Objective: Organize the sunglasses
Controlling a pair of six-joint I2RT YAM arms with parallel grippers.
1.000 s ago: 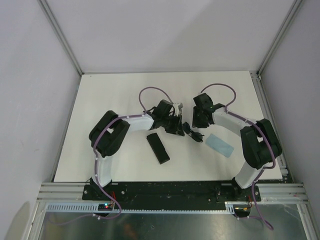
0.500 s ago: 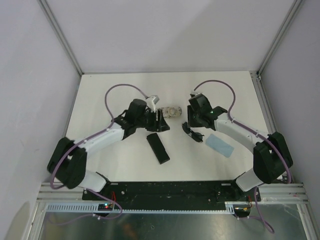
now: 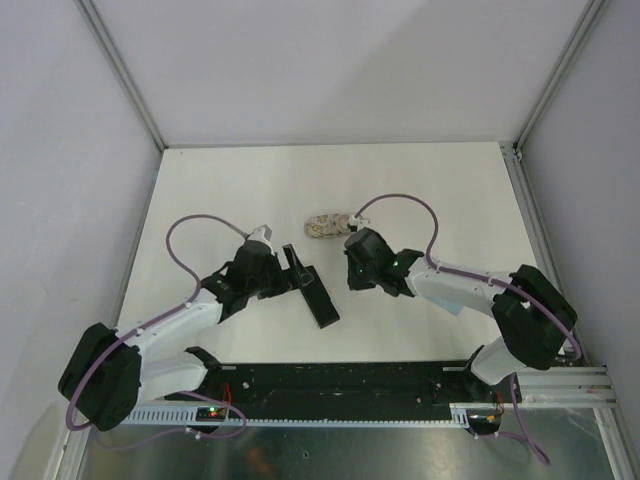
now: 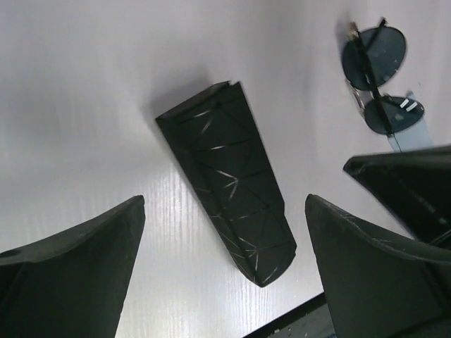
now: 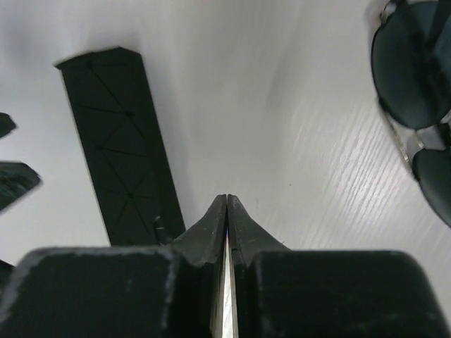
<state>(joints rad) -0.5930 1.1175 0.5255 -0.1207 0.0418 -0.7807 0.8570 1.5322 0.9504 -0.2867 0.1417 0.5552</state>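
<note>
The wire-framed sunglasses point(image 4: 379, 76) with dark round lenses lie on the white table, folded, at the upper right of the left wrist view and at the right edge of the right wrist view point(image 5: 416, 77). In the top view the right arm hides them. My left gripper point(image 3: 292, 270) stands wide open over the far end of the black oblong case point(image 4: 229, 183), with nothing between its fingers point(image 4: 77, 271). My right gripper point(image 5: 227, 201) is shut and empty. It points down at bare table between the black case point(image 5: 120, 148) and the sunglasses.
A beige patterned oval case point(image 3: 325, 225) lies behind both grippers, mid-table. A pale blue cloth point(image 4: 410, 135) shows beside the sunglasses. The two grippers are close together, only the left one over the black case point(image 3: 317, 295). Grey walls stand at the left, right and back.
The left gripper has opened wide and drawn back towards the near left, from the beige case to the black case. The right gripper has moved left and shut.
</note>
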